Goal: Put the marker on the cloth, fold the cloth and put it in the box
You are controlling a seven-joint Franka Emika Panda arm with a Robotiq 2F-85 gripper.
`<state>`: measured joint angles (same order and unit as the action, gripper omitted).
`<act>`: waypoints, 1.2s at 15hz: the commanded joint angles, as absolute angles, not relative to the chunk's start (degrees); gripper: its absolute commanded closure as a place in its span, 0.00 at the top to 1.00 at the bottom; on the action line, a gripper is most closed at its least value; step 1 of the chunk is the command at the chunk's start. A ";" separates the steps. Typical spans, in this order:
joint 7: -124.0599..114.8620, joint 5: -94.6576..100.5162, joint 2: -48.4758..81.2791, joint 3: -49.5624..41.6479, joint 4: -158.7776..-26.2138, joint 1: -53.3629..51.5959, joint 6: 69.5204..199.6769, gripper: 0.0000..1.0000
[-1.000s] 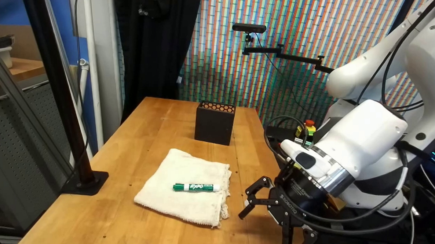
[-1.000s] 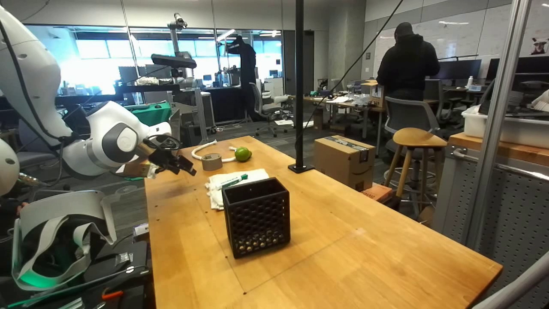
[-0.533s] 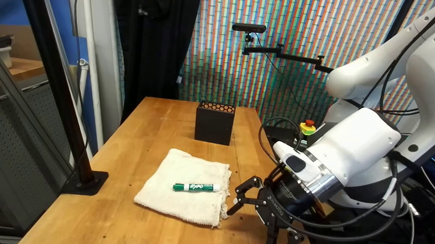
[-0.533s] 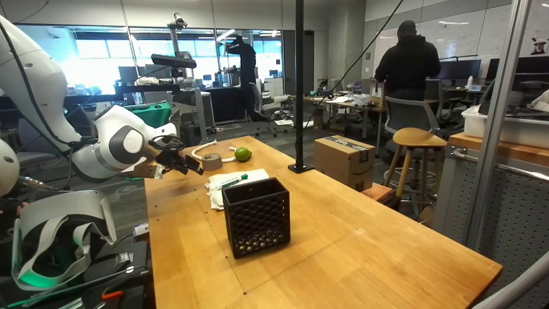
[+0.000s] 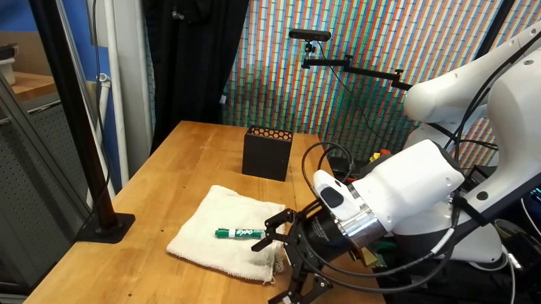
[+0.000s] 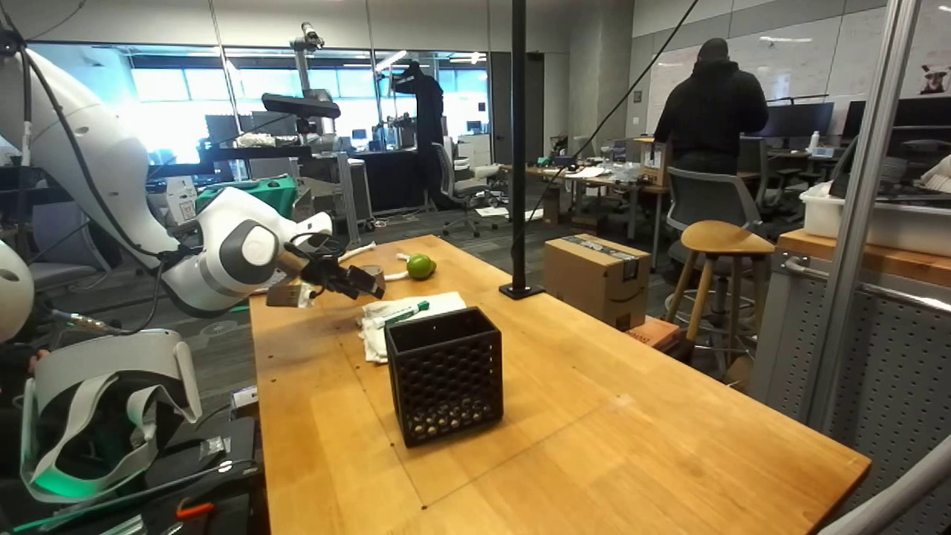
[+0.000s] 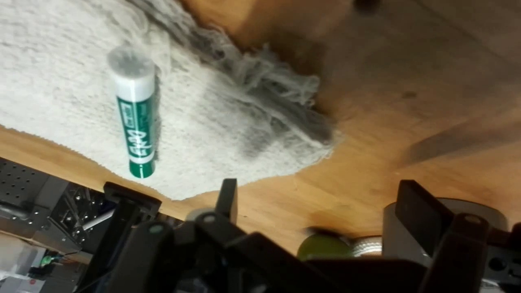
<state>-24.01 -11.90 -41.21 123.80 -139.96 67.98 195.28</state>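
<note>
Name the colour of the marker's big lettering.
White lettering on the green marker, clearest in the wrist view.

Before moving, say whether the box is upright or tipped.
Upright: both exterior views show the box standing on the table, open side up.

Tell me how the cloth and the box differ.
The cloth is cream with a frayed edge; the box is black with a wall full of holes. The cloth lies low and nearly flat; the box stands upright, its open top facing up. The cloth bears the green marker; the box stands apart from both. Shared: each rests on the wooden table.
</note>
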 commanded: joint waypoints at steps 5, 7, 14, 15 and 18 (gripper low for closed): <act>-22.83 -12.58 -43.36 123.25 -135.50 71.57 184.88 1.00; -22.31 -12.62 -42.90 122.87 -135.40 71.38 183.21 1.00; -21.90 -12.83 -42.92 122.65 -135.17 69.51 182.65 0.66; -21.86 -12.84 -42.89 122.61 -135.15 69.26 182.68 0.57; -21.74 -12.80 -42.89 122.38 -135.05 68.64 182.28 0.34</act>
<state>-23.36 -12.04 -43.03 123.35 -135.14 69.66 183.51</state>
